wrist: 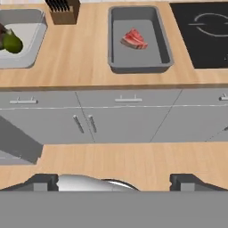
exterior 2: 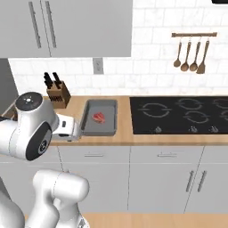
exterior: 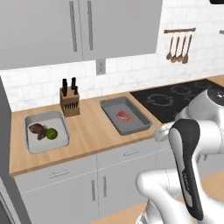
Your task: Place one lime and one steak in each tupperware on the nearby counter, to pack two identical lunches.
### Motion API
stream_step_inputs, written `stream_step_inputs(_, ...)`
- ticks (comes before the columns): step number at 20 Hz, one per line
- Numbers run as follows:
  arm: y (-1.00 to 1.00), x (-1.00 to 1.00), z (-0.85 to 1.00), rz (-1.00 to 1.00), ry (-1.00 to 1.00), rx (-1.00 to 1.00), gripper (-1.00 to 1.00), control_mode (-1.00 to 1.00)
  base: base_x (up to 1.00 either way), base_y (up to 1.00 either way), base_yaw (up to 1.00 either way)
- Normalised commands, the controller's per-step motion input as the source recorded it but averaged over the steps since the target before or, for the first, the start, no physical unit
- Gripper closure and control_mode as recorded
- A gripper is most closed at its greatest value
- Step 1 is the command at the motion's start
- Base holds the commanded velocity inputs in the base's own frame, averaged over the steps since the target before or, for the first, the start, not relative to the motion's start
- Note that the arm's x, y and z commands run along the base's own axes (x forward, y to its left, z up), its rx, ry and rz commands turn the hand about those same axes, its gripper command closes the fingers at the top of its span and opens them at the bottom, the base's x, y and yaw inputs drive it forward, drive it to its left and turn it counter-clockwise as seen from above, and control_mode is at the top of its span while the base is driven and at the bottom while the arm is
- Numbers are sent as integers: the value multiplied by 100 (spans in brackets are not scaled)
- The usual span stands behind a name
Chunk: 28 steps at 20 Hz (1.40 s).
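Nearest us, the gripper (wrist: 114, 180) shows its two dark fingertips (wrist: 42, 181) spread wide apart with nothing between them, looking down over the cabinet fronts toward the counter (exterior: 89, 127). We note the arm (exterior: 188, 162) folded, elbow raised, hand held in front of the counter edge. On the counter, the left tupperware (exterior: 61, 139) holds a dark brown steak (exterior: 37, 130) touching a lime (exterior: 52, 133). The right tupperware (exterior: 133, 124), near the stovetop (exterior 2: 178, 113), holds only a red-pink steak (exterior: 124, 115). A knife block (exterior: 69, 100) stands between them, at the far edge.
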Motion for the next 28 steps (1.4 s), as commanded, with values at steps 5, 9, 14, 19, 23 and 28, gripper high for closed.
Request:
stream_step_inputs(5,0,0,0,0,0,0,-100,100,-100,43,21)
stream_step_inputs(9,0,0,0,0,0,0,-100,100,-100,67,55)
stream_step_inputs(14,0,0,0,0,0,0,-100,100,-76,82,65)
stream_step_inputs(19,0,0,0,0,0,0,-100,100,-28,97,67)
stream_step_inputs(23,0,0,0,0,0,0,-100,100,-24,100,60)
stream_step_inputs(28,0,0,0,0,0,0,-100,100,-20,100,53)
